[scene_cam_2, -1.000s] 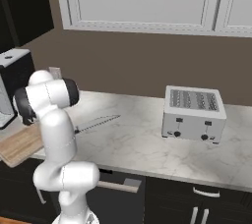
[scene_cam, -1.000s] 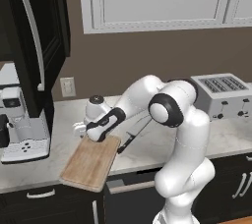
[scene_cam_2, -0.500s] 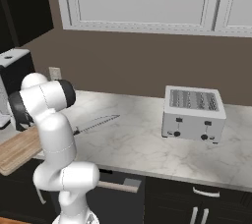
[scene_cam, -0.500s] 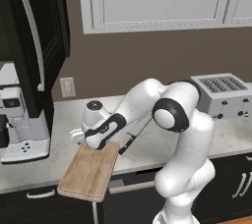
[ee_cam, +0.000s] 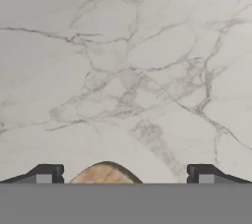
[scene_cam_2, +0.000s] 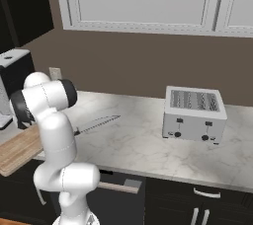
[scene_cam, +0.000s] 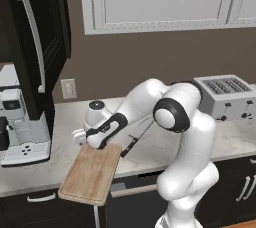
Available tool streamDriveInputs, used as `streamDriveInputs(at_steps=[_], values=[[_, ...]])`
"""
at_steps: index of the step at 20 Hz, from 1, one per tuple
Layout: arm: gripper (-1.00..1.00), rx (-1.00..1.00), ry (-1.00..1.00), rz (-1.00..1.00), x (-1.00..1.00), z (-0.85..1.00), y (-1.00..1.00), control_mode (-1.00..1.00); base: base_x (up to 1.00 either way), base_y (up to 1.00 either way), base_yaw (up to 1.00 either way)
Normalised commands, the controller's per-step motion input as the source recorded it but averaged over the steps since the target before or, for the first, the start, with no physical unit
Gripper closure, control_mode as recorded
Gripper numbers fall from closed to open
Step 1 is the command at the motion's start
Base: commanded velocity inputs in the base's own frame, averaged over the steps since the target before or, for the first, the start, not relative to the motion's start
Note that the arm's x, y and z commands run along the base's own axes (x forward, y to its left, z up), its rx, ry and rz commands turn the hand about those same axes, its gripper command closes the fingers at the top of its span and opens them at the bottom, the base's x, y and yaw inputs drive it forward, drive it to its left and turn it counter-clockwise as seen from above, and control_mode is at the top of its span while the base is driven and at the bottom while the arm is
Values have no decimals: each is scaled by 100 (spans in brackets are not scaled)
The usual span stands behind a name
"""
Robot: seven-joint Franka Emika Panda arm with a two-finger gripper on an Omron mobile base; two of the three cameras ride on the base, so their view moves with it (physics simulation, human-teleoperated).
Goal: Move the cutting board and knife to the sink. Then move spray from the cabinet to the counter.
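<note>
Task barely begun: nothing had reached the sink.
The pincer (ee_cam: 123, 175) stood wide open, empty, straddling the far corner of the cutting board (scene_cam: 91, 173), which overhung the surface's (scene_cam: 165, 144) near edge; the knife (scene_cam_2: 95, 124) lay just right.

Looking down the hand (ee_cam: 123, 175), I see its two dark fingertips (ee_cam: 45, 174) spread wide apart. A rounded corner of the cutting board (ee_cam: 105, 173) sits between them, over veined marble counter (ee_cam: 128, 61).

cutting board (scene_cam: 91, 173) overhanging counter (scene_cam: 65, 153), knife (scene_cam_2: 97, 124) beside
</note>
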Motion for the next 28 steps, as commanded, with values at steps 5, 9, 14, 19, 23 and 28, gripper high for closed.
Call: streamDriveInputs(at_steps=[5, 9, 14, 19, 23, 28], values=[[-100, 0, 0, 7, 27, 8, -5, -100, 0, 0, 0], [-100, 0, -5, 2, -4, 23, 1, -100, 0, 0, 0], [-100, 0, -4, 0, -26, 38, 2, -100, 0, 0, 0], [-100, 0, 0, 0, -44, 38, -2, -100, 0, 0, 0], [-100, 1, 0, 0, -40, 43, -11, -100, 0, 0, 0], [-100, 3, 0, 0, -48, 41, -13, -100, 0, 0, 0]])
